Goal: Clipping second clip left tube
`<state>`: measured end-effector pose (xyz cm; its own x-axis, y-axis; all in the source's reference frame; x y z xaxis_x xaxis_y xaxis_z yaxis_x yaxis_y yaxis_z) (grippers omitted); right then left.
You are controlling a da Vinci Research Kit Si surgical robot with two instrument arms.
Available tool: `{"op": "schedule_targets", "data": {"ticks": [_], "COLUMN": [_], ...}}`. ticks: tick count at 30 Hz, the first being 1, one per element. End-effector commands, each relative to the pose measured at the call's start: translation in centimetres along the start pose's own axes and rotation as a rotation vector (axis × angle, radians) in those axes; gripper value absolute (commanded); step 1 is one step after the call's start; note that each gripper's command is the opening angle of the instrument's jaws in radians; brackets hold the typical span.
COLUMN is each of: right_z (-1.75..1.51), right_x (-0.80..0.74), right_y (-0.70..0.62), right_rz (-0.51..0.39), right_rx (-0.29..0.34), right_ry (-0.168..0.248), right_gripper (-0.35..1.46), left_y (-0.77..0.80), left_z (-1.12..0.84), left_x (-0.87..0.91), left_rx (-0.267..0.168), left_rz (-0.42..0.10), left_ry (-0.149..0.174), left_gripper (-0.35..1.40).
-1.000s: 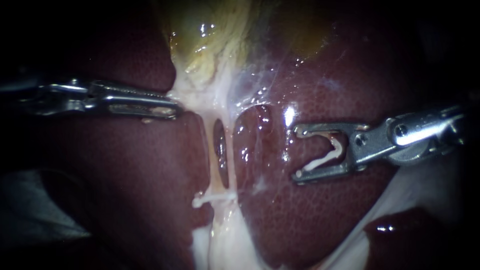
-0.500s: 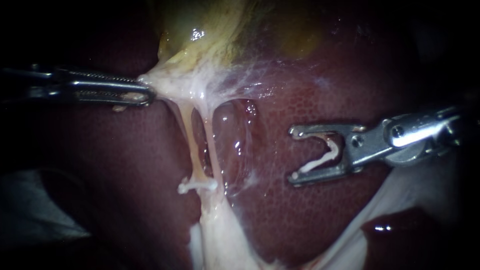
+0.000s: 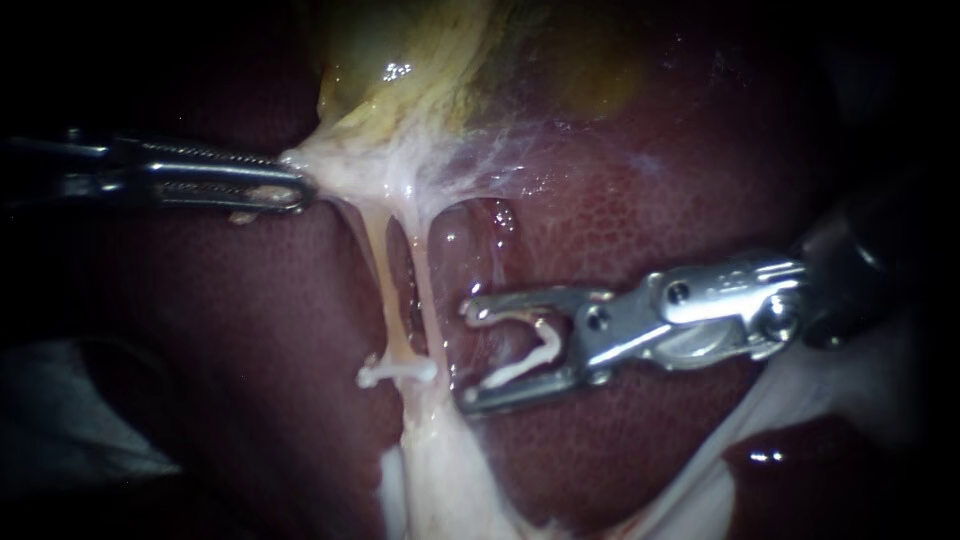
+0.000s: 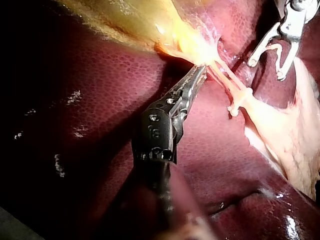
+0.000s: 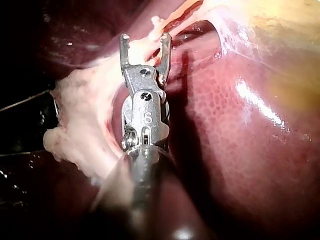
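Observation:
My left instrument (image 3: 298,187) comes in from the left, its jaws shut on pale tissue at the base of the yellowish gallbladder (image 3: 430,70), holding it taut. Two thin tubes hang down from there. The left tube (image 3: 378,265) carries a white clip (image 3: 396,373) low down, and the right tube (image 3: 421,285) is bare. My right instrument (image 3: 468,355) stands open just right of the tubes, apart from them, with a white open clip (image 3: 525,355) seated between its jaws. The left wrist view shows my left instrument (image 4: 200,74), the placed clip (image 4: 239,101) and my right instrument (image 4: 266,69). In the right wrist view my right instrument (image 5: 145,37) points at the tubes.
Dark red liver (image 3: 650,180) lies all around and behind the tubes. A mass of pale fatty tissue (image 3: 450,480) spreads below the placed clip and under the right instrument's shaft (image 5: 80,130).
My right instrument has moved left, close to the tubes, still open with its clip. My left instrument had drawn the tissue left and upward, then held still for the last half second.

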<state>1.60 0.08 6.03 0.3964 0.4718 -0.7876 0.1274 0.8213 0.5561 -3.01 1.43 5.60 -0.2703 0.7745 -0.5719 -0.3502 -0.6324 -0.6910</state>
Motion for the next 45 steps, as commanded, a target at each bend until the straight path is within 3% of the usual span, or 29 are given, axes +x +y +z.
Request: {"op": "schedule_targets", "data": {"ticks": [1, 5, 13, 17, 22, 32, 41, 45], "right_z": [0.05, 0.22, 0.41, 0.44, 0.57, 0.85, 0.84, 0.84], "right_x": [-0.02, -0.12, -0.39, -0.42, -0.38, -0.22, -0.16, -0.16], "right_y": [0.02, 0.11, 0.37, 0.48, 0.55, 0.54, 0.4, 0.39], "right_rz": [0.011, 0.038, 0.073, 0.093, 0.124, 0.155, 0.153, 0.142], "right_rx": [0.008, 0.027, 0.059, 0.066, 0.122, 0.216, 0.309, 0.342], "right_ry": [0.003, 0.022, 0.021, 0.037, 0.093, 0.167, 0.207, 0.207], "right_gripper": [0.5, 0.5, 0.5, 0.5, 0.5, 0.5, 0.46, 0.38], "left_y": [0.0, 0.0, 0.0, 0.0, 0.01, 0.01, 0.01, 0.01], "left_z": [0.01, 0.02, 0.02, 0.02, 0.03, 0.05, 0.05, 0.05], "left_x": [0.0, 0.0, 0.0, 0.0, 0.0, 0.01, 0.01, 0.01], "left_rx": [0.0, 0.001, 0.001, 0.002, 0.002, 0.003, 0.003, 0.003], "left_rz": [0.0, 0.0, 0.0, 0.0, 0.0, -0.001, -0.001, -0.001], "left_ry": [-0.001, 0.0, 0.0, 0.0, 0.0, 0.0, 0.0, 0.0], "left_gripper": [-0.35, -0.35, -0.35, -0.35, -0.35, -0.35, -0.35, -0.35]}}
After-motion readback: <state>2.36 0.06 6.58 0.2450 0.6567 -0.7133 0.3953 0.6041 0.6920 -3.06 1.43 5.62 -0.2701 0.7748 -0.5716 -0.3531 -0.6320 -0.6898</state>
